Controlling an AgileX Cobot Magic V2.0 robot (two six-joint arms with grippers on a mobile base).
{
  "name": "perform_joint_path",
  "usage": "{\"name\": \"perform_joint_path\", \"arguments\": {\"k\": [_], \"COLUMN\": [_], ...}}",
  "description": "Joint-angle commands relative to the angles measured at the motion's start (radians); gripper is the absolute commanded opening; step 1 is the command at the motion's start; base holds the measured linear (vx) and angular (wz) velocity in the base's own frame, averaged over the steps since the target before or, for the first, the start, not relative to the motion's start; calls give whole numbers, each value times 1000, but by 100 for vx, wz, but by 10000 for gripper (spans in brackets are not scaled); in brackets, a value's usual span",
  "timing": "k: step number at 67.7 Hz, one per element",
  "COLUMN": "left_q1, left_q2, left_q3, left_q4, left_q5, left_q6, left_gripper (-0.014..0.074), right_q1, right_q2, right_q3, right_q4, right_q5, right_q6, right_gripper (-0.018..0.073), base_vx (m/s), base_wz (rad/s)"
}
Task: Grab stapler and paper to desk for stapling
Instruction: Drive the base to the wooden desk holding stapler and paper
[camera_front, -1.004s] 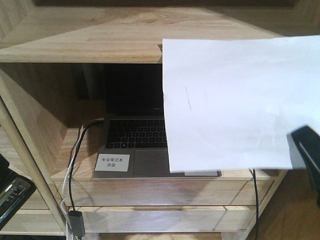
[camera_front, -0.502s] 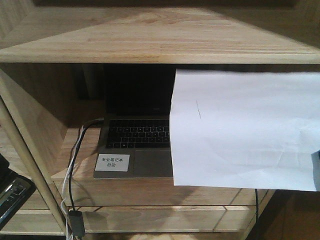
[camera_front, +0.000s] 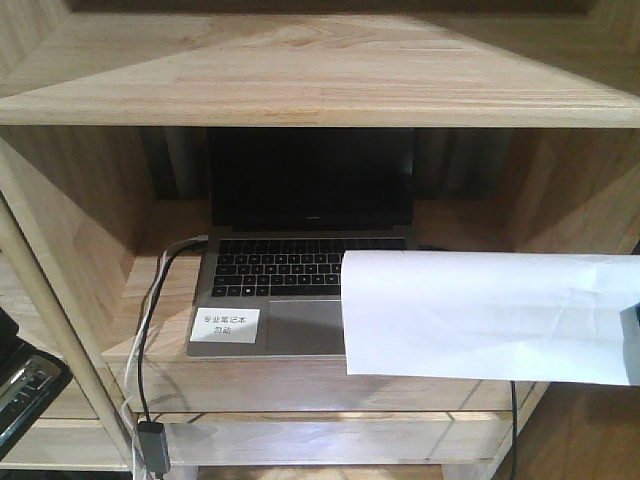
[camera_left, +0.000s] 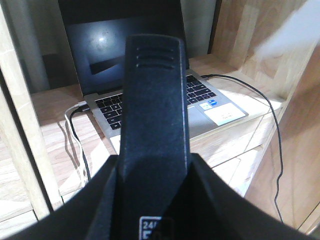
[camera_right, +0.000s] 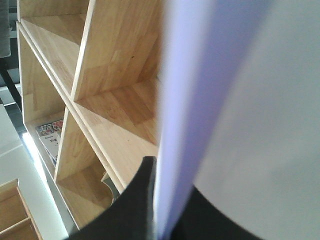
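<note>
The black stapler (camera_left: 154, 110) fills the middle of the left wrist view, pointing away toward the shelf unit. My left gripper (camera_left: 155, 200) is shut on its near end, with a dark finger on each side. The white paper (camera_front: 480, 315) hangs in front of the shelf at the right of the front view, covering the laptop's right part. In the right wrist view the paper (camera_right: 240, 100) runs edge-on out of my right gripper (camera_right: 172, 217), which is shut on it. A dark sliver of that gripper (camera_front: 633, 335) shows at the sheet's right end. The desk is out of view.
An open laptop (camera_front: 300, 270) with a white label (camera_front: 225, 323) sits in a compartment of the wooden shelf unit (camera_front: 300, 80). Cables (camera_front: 148, 340) hang off its left side, one more (camera_left: 272, 130) on the right. Printed booklets (camera_right: 50, 137) lie in a lower compartment.
The paper has dropped and tipped from covering the right half of the compartment to a low band, baring the laptop screen. It also slid right.
</note>
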Motion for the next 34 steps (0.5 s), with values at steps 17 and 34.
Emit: {"name": "perform_joint_path", "arguments": {"k": [17,34], "left_q1": [-8,-8], "left_q2": [8,8], "left_q3": [-31,-31], "left_q4": [-23,-23], "left_q5": [-116,-116], "left_q6": [-2,-2], "left_gripper": [-6,-6], "right_q1": [0,0], "right_q2": [4,4], "right_q3": [25,25], "right_q4": [21,21], "right_q5": [-112,-114], "right_q6": [-16,-16], "right_gripper": [-6,-6], "base_vx": [0,0], "base_wz": [0,0]}}
